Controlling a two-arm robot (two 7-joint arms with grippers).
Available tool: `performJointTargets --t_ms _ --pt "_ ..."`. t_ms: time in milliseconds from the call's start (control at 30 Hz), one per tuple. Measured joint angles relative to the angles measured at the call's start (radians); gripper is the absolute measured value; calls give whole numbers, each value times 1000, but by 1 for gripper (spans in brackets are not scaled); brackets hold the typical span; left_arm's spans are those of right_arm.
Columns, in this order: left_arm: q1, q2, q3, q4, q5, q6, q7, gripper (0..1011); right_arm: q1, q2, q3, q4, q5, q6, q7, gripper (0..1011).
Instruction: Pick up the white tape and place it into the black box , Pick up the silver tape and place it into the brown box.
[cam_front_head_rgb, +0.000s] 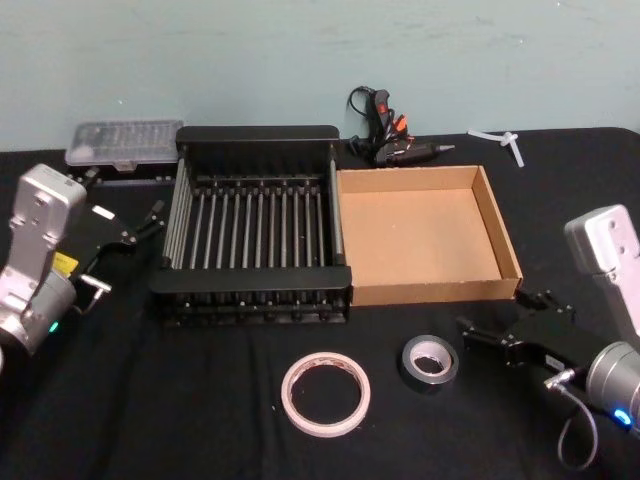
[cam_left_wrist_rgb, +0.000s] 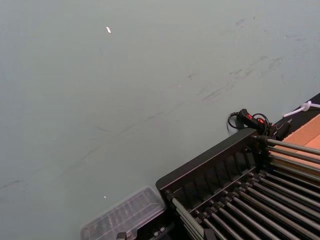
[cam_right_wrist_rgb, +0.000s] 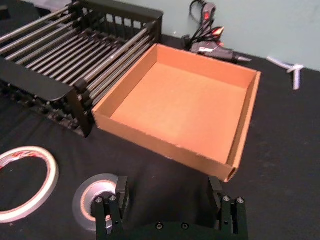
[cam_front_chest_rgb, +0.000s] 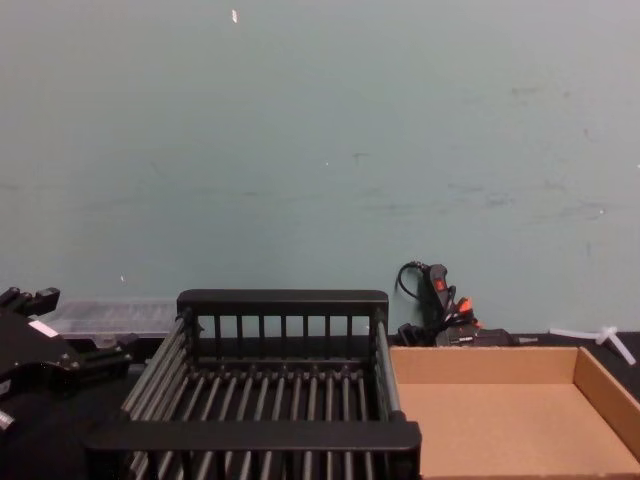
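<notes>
The white tape (cam_front_head_rgb: 300, 410) lies flat on the black table near the front, before the black box (cam_front_head_rgb: 255, 134). Just to its right lies the silver tape (cam_front_head_rgb: 429, 362), before the brown box (cam_front_head_rgb: 430, 292), which stands against the black box's right side. Both boxes hold nothing. My right gripper (cam_front_head_rgb: 502, 318) hovers open just right of the silver tape. In the right wrist view its fingertips (cam_right_wrist_rgb: 167, 187) straddle bare table, with the silver tape (cam_right_wrist_rgb: 87, 205) beside one finger and the white tape (cam_right_wrist_rgb: 27, 182) farther off. My left gripper (cam_front_head_rgb: 140, 226) stands open left of the black box.
A clear plastic case (cam_front_head_rgb: 125, 143) lies at the back left. A black glue gun (cam_front_head_rgb: 390, 135) with its cord sits behind the brown box, and a small white plastic piece (cam_front_head_rgb: 505, 140) lies at the back right. The wall rises right behind the table.
</notes>
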Motion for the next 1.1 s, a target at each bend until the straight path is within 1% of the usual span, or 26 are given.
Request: performJointTargets --t_ms 167,367,600,900,1100 --pt "0 0 0 0 0 0 0 1001 5 -13 -16 1 -12 30 13 1002" --pt "0 0 0 0 0 0 0 1001 10 -25 -32 10 -30 54 27 1002" --pt "0 0 0 0 0 0 0 1001 19 -40 -40 27 -45 70 40 1002" --pt "0 0 0 0 0 0 0 1001 52 -74 -57 64 -70 86 63 1002" --pt "0 0 0 0 0 0 0 1001 68 -85 -66 79 -87 97 74 1002"
